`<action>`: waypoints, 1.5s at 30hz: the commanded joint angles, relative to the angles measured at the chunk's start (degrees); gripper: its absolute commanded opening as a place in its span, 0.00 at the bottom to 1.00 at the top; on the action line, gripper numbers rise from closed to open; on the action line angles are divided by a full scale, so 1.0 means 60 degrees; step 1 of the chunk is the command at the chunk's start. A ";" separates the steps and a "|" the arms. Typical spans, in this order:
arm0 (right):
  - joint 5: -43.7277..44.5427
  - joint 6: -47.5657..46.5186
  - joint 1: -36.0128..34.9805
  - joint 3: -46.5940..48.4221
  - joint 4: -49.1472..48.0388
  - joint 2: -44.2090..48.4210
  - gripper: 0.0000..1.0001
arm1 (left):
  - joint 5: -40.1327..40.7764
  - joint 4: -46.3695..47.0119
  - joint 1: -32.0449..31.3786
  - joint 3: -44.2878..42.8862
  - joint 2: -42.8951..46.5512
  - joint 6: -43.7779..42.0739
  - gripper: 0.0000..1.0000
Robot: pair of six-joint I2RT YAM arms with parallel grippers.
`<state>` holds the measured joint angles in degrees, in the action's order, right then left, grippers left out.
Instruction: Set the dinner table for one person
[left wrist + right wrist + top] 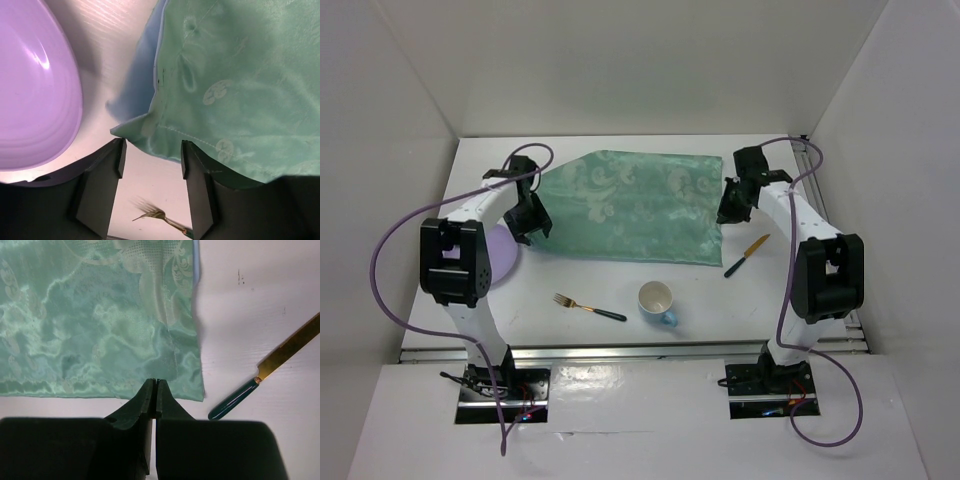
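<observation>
The white dinner table [560,330] carries a teal-green patterned cloth [630,205] spread flat at the back middle. A purple plate [506,258] lies at the left, partly hidden by my left arm. A fork [588,307] and a white and blue cup [657,302] lie in front of the cloth, and a gold knife with a dark handle [747,255] lies to the right of it. My left gripper [152,155] is open and empty above the cloth's near left corner [145,127], next to the plate [30,90]. My right gripper [155,383] is shut, over the cloth's near right edge [100,330]; the cloth looks flat there.
White walls enclose the table on the left, back and right. A metal rail [620,350] runs along the near edge. The knife [270,367] lies just right of my right gripper. The fork [160,216] shows between my left fingers, lower down.
</observation>
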<state>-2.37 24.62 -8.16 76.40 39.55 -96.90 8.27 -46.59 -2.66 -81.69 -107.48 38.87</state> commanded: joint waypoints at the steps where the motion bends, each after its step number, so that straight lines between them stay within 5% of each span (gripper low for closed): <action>1: -0.0307 -0.0060 0.0086 -0.0003 0.0016 0.0214 0.00 | -0.0031 0.0001 0.0032 0.0182 0.0555 -0.0209 0.65; 2: -0.0496 -0.0061 0.0086 -0.0164 0.0015 -0.0005 0.00 | -0.0031 0.0001 0.0032 0.0182 0.0454 -0.0209 0.65; 3: -0.0498 -0.0061 0.0086 -0.0267 0.0116 -0.0108 0.17 | 0.0085 0.0001 0.0032 0.0182 0.0453 -0.0209 0.63; 5: -0.0498 -0.0061 0.0086 -0.0646 0.0117 -0.0299 0.25 | 0.0174 0.0001 0.0032 0.0284 0.0248 -0.0107 0.65; 7: -0.0498 -0.0061 0.0086 -0.0911 -0.0013 -0.0300 0.49 | 0.0392 0.0088 0.0032 0.0285 0.0161 -0.0107 0.67; 11: -0.0309 -0.0149 0.0086 -0.1409 -0.0102 -0.0665 0.52 | 0.0394 0.0206 0.0238 0.0373 -0.0162 -0.0107 0.73; 15: -0.0308 -0.0149 -0.0002 -0.1775 -0.0336 -0.0855 0.54 | 0.0262 0.0323 0.0238 0.0169 -0.0412 -0.0107 0.50; 16: -0.0308 -0.0149 -0.0002 -0.1776 -0.0337 -0.0856 0.54 | 0.0262 0.0323 0.0238 0.0168 -0.0513 -0.0107 0.34; 19: -0.0308 -0.0149 -0.0002 -0.1864 -0.0337 -0.1105 0.55 | 0.0262 0.0323 0.0238 -0.0037 -0.0616 -0.0107 0.07; 21: -0.0308 -0.0149 -0.0089 -0.1995 -0.0526 -0.1324 0.60 | 0.0349 0.0206 0.0238 -0.0241 -0.0617 -0.0107 0.00; 24: -0.0585 -0.0149 -0.0090 -0.2084 -0.0833 -0.1413 0.51 | 0.0350 0.0118 0.0238 -0.0242 -0.0617 -0.0107 0.00; 26: -0.0499 -0.0047 -0.0177 -0.2172 -0.0922 -0.1413 0.28 | 0.0451 0.0118 0.0238 -0.0242 -0.0515 -0.0107 0.00; 27: -0.0498 0.0070 -0.0177 -0.2172 -0.0923 -0.1413 0.02 | 0.0452 0.0118 0.0238 -0.0344 -0.0514 -0.0107 0.00; 38: 0.0542 0.0262 -0.0177 0.1634 0.0277 -0.0197 0.00 | 0.0716 -0.0481 0.0238 -0.1545 0.0028 -0.0282 0.00; 45: 0.0454 0.0071 -0.0177 0.2617 0.0454 -0.0387 0.00 | 0.0628 -0.0585 0.0238 -0.1547 0.0116 -0.0370 0.00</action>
<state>-0.60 25.63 -8.75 90.15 39.70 -99.66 11.64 -48.10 -1.34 -90.32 -108.99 37.60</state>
